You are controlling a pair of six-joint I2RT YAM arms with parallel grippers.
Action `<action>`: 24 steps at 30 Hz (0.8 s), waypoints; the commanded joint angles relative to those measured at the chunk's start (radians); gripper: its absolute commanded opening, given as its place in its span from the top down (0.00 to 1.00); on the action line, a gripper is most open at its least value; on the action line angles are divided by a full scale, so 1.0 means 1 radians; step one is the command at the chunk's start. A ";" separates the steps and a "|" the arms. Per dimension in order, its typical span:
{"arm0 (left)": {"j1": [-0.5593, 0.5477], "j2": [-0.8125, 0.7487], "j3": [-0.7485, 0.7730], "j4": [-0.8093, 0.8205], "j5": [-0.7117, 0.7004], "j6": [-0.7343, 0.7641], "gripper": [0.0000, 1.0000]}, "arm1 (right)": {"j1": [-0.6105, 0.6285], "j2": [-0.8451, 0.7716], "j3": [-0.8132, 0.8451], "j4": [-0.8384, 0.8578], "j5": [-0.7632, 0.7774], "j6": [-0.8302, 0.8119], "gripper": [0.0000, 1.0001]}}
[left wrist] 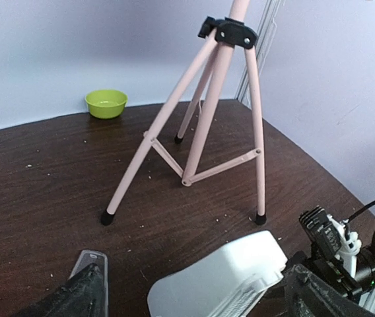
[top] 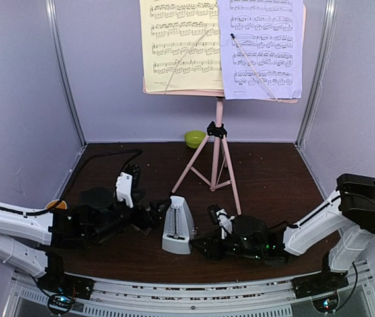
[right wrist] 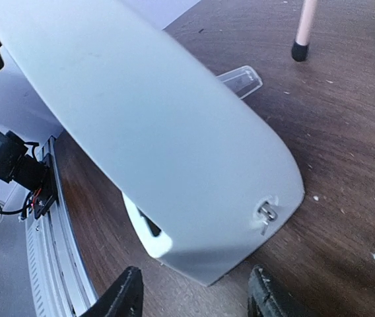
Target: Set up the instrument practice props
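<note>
Lavender walls [top: 16, 99] — dark wooden table [top: 273, 178].

pink stand [top: 218, 142], yellow sheet [top: 177, 46], lime bowl [top: 195, 138]

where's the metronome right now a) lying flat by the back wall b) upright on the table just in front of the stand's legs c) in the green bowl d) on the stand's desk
b: the metronome stands upright on the table, just on the near side of the music stand and its tripod feet.
</note>
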 commanded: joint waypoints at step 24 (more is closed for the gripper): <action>-0.110 0.469 0.355 -0.244 -0.260 -0.158 0.33 | -0.090 -0.009 -0.096 0.134 0.055 0.007 0.28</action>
